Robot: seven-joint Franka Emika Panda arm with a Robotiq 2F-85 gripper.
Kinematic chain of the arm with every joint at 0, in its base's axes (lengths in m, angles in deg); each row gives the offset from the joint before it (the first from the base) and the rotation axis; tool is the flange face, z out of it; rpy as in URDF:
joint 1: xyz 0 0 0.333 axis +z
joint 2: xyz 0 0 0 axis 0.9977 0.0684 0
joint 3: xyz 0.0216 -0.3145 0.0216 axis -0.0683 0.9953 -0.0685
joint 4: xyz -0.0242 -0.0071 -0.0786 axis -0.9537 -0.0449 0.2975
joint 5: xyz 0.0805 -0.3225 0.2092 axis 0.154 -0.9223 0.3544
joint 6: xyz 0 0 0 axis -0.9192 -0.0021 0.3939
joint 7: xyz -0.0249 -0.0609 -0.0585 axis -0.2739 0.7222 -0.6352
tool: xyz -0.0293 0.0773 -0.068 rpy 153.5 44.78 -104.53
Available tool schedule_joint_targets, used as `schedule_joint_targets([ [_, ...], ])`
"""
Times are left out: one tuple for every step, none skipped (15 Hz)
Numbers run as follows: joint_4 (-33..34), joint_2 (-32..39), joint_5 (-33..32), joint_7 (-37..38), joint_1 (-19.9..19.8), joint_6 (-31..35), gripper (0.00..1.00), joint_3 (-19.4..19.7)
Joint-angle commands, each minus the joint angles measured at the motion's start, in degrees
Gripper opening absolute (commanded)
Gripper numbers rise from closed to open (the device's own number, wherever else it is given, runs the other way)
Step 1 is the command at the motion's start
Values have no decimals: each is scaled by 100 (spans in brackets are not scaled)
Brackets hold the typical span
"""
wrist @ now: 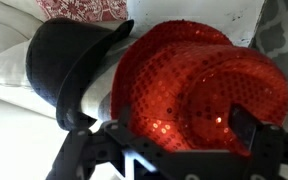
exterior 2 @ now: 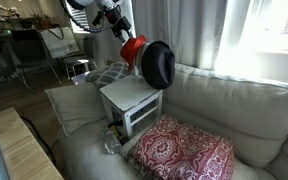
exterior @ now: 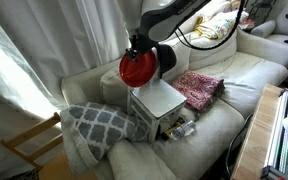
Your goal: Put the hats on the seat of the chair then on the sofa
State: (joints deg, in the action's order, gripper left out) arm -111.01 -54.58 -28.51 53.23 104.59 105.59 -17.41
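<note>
Altogether one red hat (wrist: 199, 85), one black hat (wrist: 69, 60)

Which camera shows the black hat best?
The wrist view: the black hat fills the left side, crown and brim clear. In an exterior view it is a small dark disc; in an exterior view the red hat partly covers it.

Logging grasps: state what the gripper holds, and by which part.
Nothing is held: the fingers stand open either side of the red sequined hat.
</note>
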Motion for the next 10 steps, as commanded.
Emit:
schedule_joint_targets([
  [410, 321, -35, 127, 147, -198, 86, 199],
  [462, 361, -31, 128, 153, -196, 79, 226],
  [493, 404, -2, 109, 143, -174, 77, 231],
  [507, 429, 40, 59, 116, -88, 63, 212],
  [554, 469, 24, 86, 137, -125, 50, 238],
  [574, 494, 41, 62, 130, -112, 40, 233],
  [600, 509, 48, 63, 132, -127, 34, 240],
  [618, 517, 57, 61, 133, -132, 27, 243],
  [625, 510, 71, 63, 138, -145, 19, 243],
  [630, 505, 83, 49, 141, -163, 12, 240],
])
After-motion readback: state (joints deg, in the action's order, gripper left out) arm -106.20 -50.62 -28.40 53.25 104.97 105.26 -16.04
